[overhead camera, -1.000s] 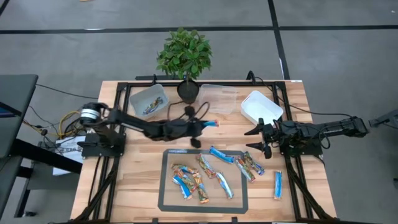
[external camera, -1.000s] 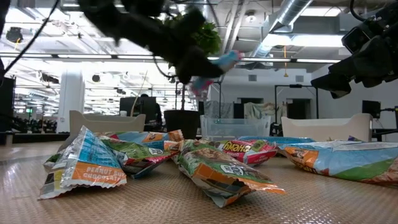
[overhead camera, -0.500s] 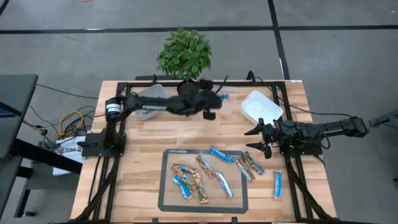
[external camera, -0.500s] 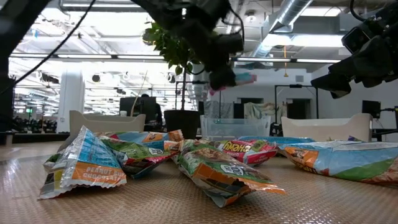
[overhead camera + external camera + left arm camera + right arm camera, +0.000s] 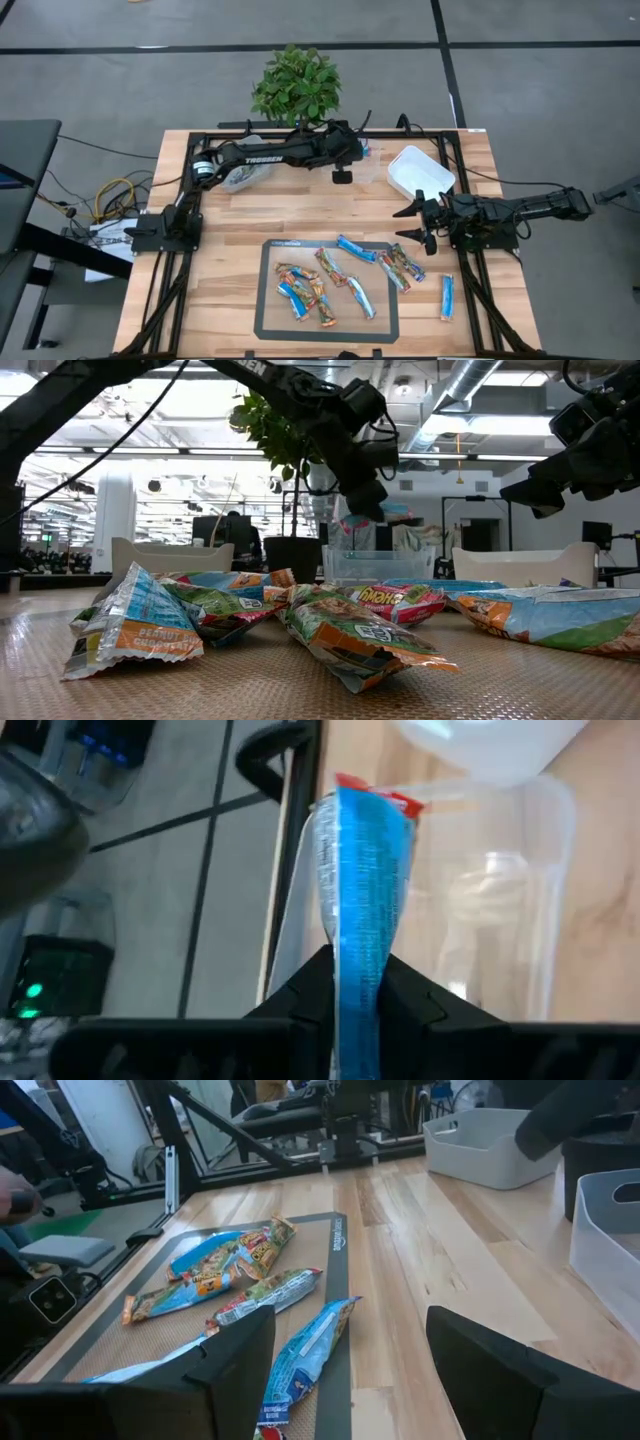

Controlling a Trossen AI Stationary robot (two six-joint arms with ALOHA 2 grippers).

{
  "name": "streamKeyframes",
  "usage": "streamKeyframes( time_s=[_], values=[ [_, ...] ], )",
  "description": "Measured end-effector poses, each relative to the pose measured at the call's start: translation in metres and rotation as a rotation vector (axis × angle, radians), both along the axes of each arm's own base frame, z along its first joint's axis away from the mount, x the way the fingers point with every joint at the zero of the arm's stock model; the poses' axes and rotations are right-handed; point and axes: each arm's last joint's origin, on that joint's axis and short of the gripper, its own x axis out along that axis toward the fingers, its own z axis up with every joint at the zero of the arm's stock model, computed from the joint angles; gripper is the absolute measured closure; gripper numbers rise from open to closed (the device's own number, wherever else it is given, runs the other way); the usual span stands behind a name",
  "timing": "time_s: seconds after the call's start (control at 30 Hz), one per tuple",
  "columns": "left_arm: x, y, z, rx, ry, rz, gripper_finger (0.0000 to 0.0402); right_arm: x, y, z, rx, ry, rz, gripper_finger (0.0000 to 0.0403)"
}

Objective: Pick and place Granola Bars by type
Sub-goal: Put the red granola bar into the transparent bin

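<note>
Over the clear tub (image 5: 352, 158) at the table's far edge, left gripper (image 5: 358, 982) is clamped on a blue-wrapped bar (image 5: 362, 870), held on end above the tub.

Risk: bar hangs near the tub's rim by the table frame; a release now could drop it on the rim or outside.

Right gripper (image 5: 413, 222) waits w/ jaws apart beside the white tub (image 5: 420, 171). Remaining bars (image 5: 330, 280) lie on the mat (image 5: 268, 300), except one on the bare table to its right.

Legible: "TROSSEN" on left arm; "PEANUT ... CHOCOLATE" on nearest wrapper (image 5: 135, 625), low view.

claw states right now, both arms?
Left claw: closed on a blue bar, over the clear tub.
Right claw: open, empty, near the mat.
</note>
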Motion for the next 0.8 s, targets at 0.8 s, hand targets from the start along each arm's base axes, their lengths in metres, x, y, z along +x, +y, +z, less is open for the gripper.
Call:
streamKeyframes(
  time_s=[0.8],
  values=[
    [0.009,-0.020,0.005,0.102,-0.019,0.016,0.0181,0.000,0.000,0.000,0.000,0.000,0.000,0.0147]
  ],
)
